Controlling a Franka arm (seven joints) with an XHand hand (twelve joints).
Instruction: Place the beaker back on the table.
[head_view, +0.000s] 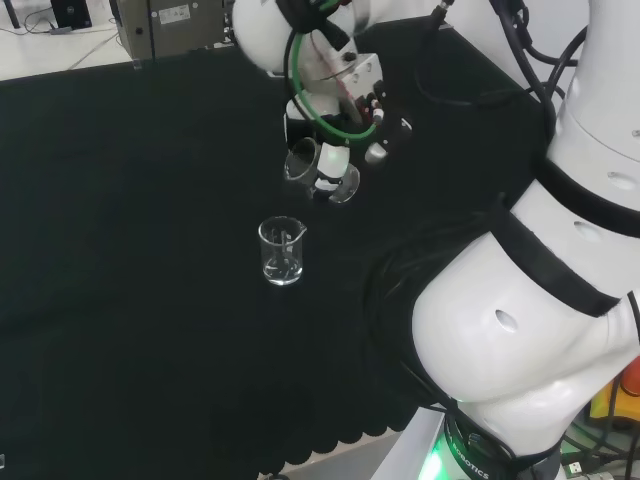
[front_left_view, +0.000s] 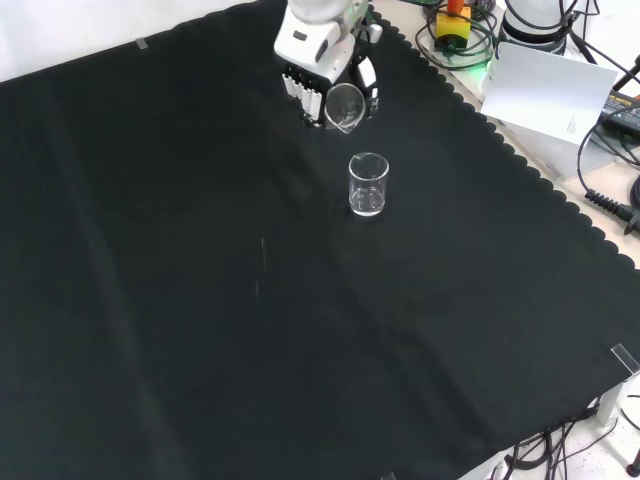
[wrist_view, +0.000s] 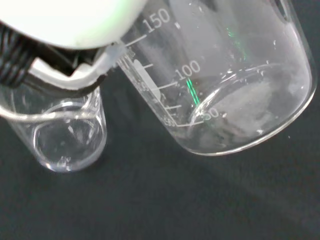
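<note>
i have the hand (head_view: 330, 150) curled round a clear glass beaker (front_left_view: 343, 106), held tilted above the black cloth of the desk (front_left_view: 200, 300) with its mouth tipped toward a second small beaker (front_left_view: 368, 185) standing upright just nearer in the front view. to set it down i judge its long axis must come upright first, then lower onto bare cloth beside that smooth, thin-walled neighbour without touching it.
</note>
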